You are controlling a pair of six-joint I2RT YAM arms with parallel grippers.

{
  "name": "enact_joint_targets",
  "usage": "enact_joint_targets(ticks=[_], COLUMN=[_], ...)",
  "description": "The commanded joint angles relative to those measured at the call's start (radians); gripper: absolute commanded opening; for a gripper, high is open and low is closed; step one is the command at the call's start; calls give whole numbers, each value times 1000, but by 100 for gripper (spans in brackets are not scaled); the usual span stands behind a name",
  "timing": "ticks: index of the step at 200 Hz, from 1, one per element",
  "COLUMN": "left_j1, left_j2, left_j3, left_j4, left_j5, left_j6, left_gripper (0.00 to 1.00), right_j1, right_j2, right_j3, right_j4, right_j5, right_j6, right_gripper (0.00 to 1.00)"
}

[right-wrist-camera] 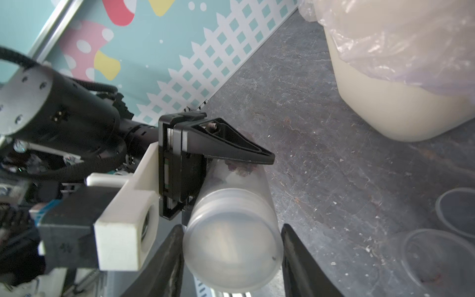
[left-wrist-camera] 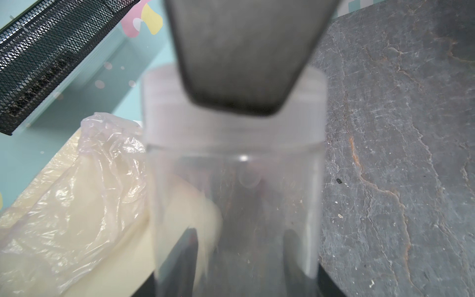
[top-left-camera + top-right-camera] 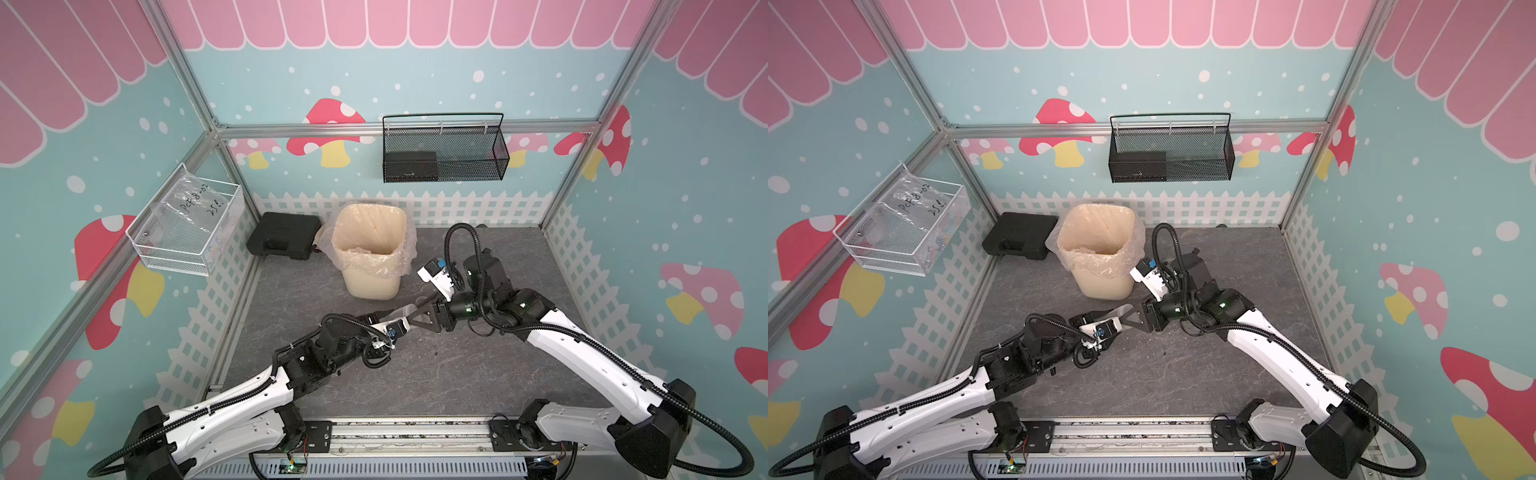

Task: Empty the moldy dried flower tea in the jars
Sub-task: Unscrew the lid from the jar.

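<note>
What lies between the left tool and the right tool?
The clear jar bridges them: the left tool grips its body, and its lid sits between the right tool's fingers, shown in both wrist views.

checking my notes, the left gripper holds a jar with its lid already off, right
Not quite: the lid is still on, capping the jar, as the right wrist view shows. The left gripper does hold that jar.
</note>
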Motion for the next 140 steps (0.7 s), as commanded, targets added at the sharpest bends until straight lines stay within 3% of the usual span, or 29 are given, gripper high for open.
enact_joint_targets(ticks=[1, 15, 37, 55, 79, 97, 123, 140], left_j1=[-5, -5, -4, -4, -4, -4, -4, -4], left_j2=[-5, -3, -6, -11, -11, -3, -2, -5], left_j3=[27, 27, 28, 28, 30, 37, 39, 37], left_j4=[24, 22, 2, -13, -28, -48, -64, -64], left_j5=[12, 33, 103, 179, 249, 268, 253, 247], left_j6=[15, 12, 2, -19, -46, -53, -49, -45], left_gripper=[40, 40, 40, 40, 40, 40, 40, 40], right_j1=[-1, 1, 2, 3, 4, 5, 5, 6], right_j2=[30, 40, 24, -9, -13, 8, 14, 6], right_j3=[57, 84, 93, 70, 64, 83, 70, 54], right_j4=[-65, -91, -99, -34, 10, -29, -21, -15], right_j5=[-10, 23, 91, 134, 133, 100, 97, 99], right_j6=[-145, -296, -701, -1018, -1277, -1418, -1492, -1511], right_gripper=[27, 17, 4, 0, 0, 1, 3, 25])
